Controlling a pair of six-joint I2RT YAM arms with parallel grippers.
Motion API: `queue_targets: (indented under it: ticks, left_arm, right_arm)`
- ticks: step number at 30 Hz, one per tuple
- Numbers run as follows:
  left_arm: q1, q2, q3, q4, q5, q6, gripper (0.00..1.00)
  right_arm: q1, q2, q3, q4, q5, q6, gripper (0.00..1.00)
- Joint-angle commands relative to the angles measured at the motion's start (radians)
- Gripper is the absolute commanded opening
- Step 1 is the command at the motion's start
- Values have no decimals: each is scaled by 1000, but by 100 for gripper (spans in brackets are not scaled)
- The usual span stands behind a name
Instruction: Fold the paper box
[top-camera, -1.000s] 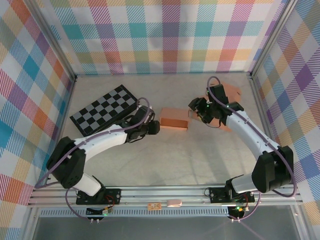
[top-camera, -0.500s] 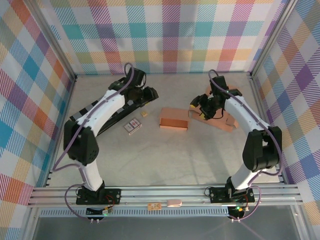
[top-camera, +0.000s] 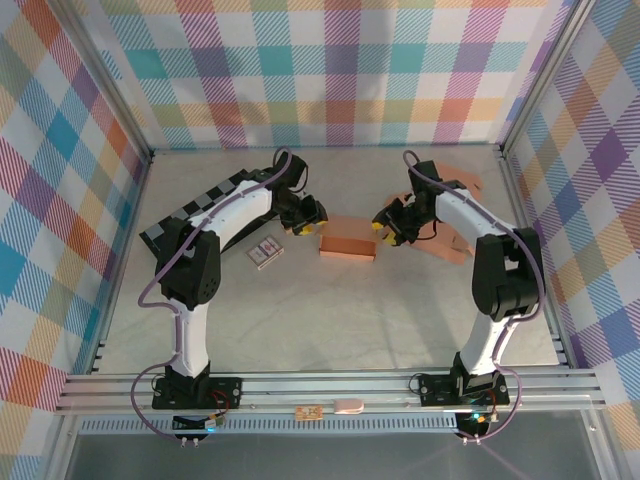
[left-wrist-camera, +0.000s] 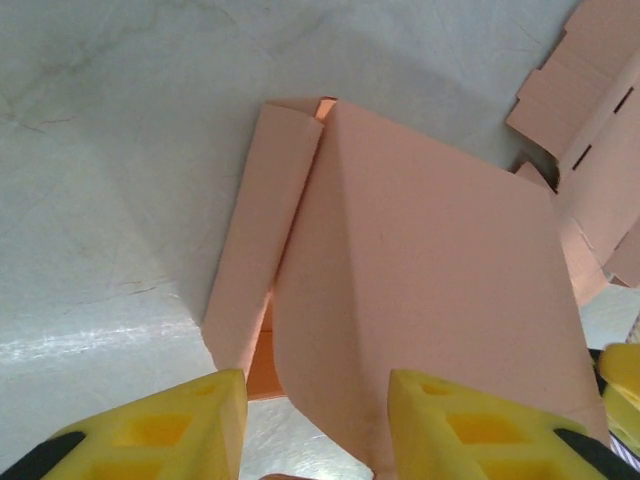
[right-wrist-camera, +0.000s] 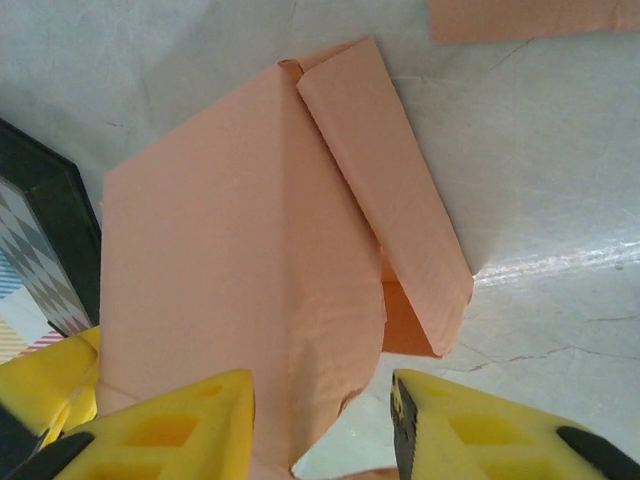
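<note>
We logged the box (top-camera: 347, 241), half-folded, lying between the two pincers, one side flap (left-wrist-camera: 262, 230) loose. The left pincer (top-camera: 308, 222) stood wide, a box end just ahead of its fingers (left-wrist-camera: 160, 430); the right pincer (top-camera: 385, 230) wide too, at the opposite end. We judged both should press inward together, evenly, lest it skid or crease.

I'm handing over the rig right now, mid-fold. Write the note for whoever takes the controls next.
Left hand: open, straddling the left end of the paper box.
Right hand: open, at the box's right end.
Box: lies mid-table between the two hands. Flat cardboard blanks lie to its right.
Done: the body is folded into a low rectangle.
Left: the long side flap sits ajar with a gap under it. It probably needs tucking in, then the ends closing.
</note>
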Motion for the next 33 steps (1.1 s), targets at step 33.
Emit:
queue_targets:
  ticks: [33]
  left_arm:
    - [-8,1,-115,32,14,80,37]
  right_arm:
    - [8,91,8,-29,19,-143,39]
